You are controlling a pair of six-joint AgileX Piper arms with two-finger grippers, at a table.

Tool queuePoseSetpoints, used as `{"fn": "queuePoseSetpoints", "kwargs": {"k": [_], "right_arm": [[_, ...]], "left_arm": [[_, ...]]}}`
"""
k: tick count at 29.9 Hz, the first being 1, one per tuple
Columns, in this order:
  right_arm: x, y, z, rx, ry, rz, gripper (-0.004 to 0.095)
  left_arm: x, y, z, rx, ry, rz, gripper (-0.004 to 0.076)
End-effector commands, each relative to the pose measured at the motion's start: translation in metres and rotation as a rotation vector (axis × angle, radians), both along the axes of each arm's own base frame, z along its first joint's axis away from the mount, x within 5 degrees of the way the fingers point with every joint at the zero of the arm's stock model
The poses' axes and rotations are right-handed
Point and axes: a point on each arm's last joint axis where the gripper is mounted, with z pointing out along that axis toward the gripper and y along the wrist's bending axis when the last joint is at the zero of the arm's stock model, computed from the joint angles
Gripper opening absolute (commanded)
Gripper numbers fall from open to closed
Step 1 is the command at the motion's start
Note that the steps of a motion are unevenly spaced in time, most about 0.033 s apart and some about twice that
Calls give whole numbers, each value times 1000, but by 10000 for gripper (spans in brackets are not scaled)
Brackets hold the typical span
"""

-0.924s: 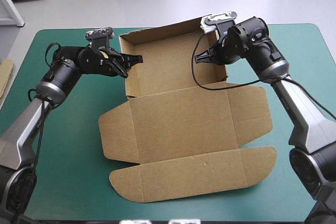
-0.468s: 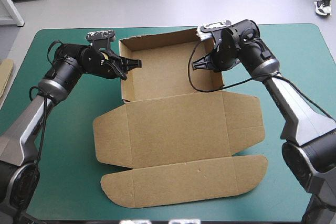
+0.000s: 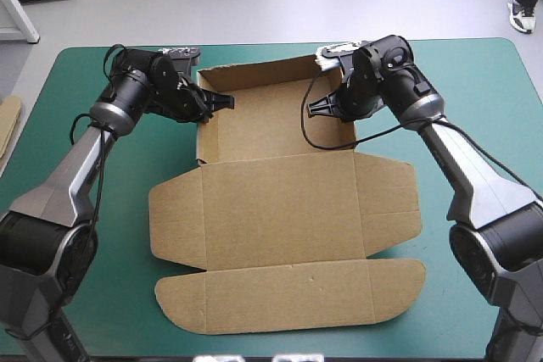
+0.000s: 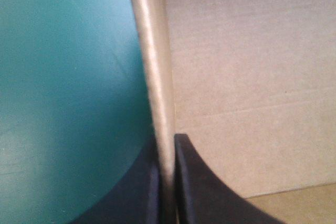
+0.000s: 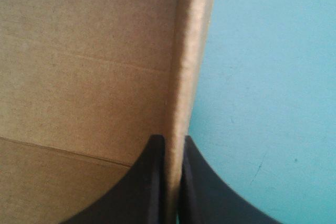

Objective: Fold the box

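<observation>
Since a moment earlier, the box (image 3: 288, 209) has slid a little toward the near edge of the bench (image 3: 475, 65), carried by both your tools. The left tool (image 3: 226, 101) is clamped on the left wall, and the right tool (image 3: 313, 108) on the right wall. The box sits mid-bench with its tray walls up at the far side and its lid flat. This looks like repositioning, not a fresh fold. No brand, label or writing shows.

Overhead view; wrist close-ups of box (image 3: 284, 209)
</observation>
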Motion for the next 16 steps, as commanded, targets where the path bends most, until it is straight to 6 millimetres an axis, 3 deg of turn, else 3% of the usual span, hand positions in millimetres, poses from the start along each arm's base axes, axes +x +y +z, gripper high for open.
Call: {"fn": "queuePoseSetpoints", "kwargs": {"k": [1,7,16], "right_arm": [[-7,4,17,43,-31,37,2],[1,8,-1,26,9,32,1],[12,16,-35,11,101,34,2]], "left_arm": [[-2,-6,17,-31,-38,-26,-8],[7,-9,-4,-7,35,-32,-8],[13,-10,-4,-15,-18,-39,-8]]}}
